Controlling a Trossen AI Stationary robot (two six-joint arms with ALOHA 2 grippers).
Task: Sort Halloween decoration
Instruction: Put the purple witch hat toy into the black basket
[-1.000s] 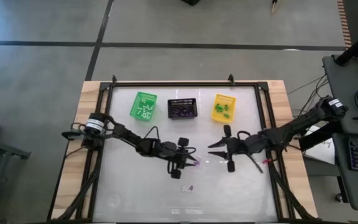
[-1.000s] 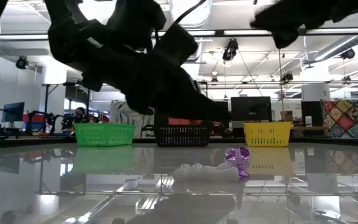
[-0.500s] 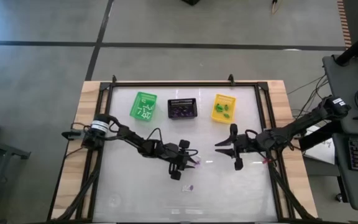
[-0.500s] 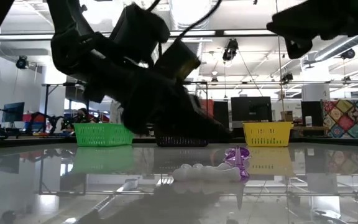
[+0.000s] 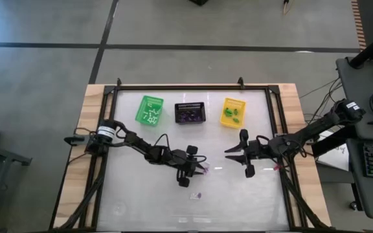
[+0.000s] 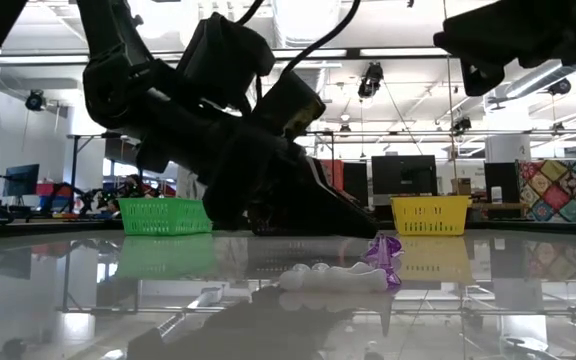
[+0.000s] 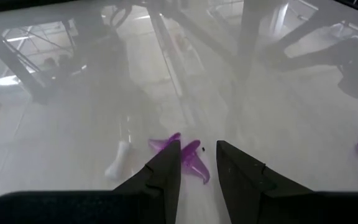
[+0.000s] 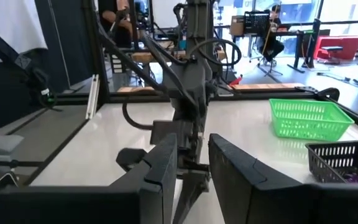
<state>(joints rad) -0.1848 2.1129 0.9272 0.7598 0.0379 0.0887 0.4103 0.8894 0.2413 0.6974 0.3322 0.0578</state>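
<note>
Left end effector [image 5: 203,169]: low over the middle of the glossy white surface [image 5: 135,194], its two dark fingers [image 7: 166,167] a narrow gap apart, with nothing clamped between them.
Purple trinket: a small translucent purple plastic winged decoration [image 7: 188,160] lies on the surface right at the left fingertips, partly behind one of them.
Second purple trinket [image 5: 197,195]: on the surface a little way from the left end effector, toward the surface's near edge; in the low view it sits just beside a small white trinket [image 6: 330,276].
Right end effector [image 5: 228,154]: raised above the surface, well apart from the left one and pointing toward it; fingers slightly apart and empty.
Baskets: a green mesh basket [image 5: 149,110], a black mesh basket [image 5: 190,113] and a yellow mesh basket [image 5: 232,111] stand in a row beyond both end effectors, each with small pieces inside.
</note>
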